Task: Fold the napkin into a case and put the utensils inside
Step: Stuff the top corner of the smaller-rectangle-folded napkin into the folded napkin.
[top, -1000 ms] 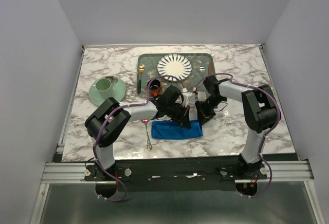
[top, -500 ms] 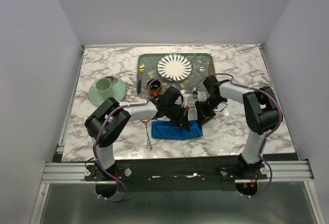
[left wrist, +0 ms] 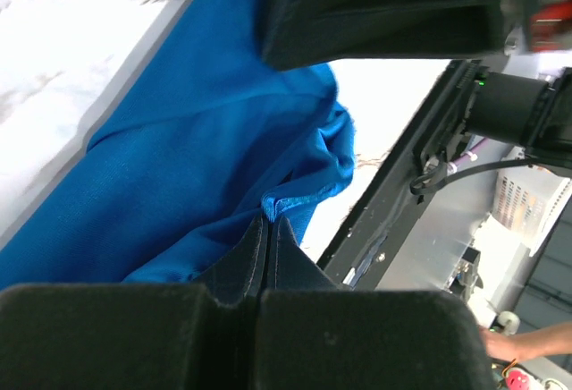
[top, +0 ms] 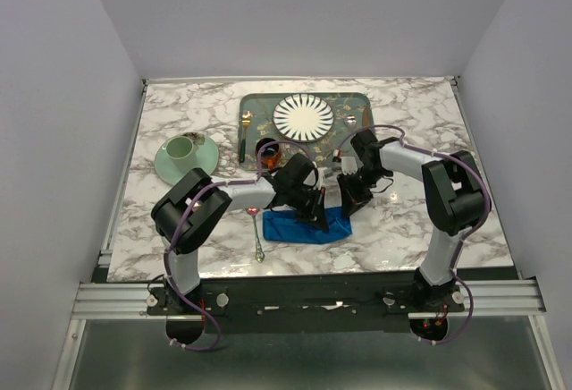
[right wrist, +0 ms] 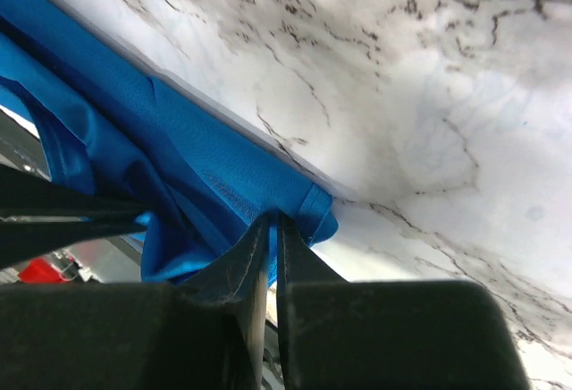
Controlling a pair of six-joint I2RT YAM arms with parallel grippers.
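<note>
Blue napkin (top: 288,227) bunched, only partly hidden under arms (top view); left hand (left wrist: 269,222), right hand (right wrist: 273,222) each clenched on hem.

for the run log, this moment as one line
step: folding napkin | left gripper: shut on napkin edge | right gripper: shut on napkin corner | spoon: lying beside napkin

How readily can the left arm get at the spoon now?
Probably not yet: its jaws are shut on the napkin. The spoon lies uncovered just left of it, so after letting go the way looks free.
</note>
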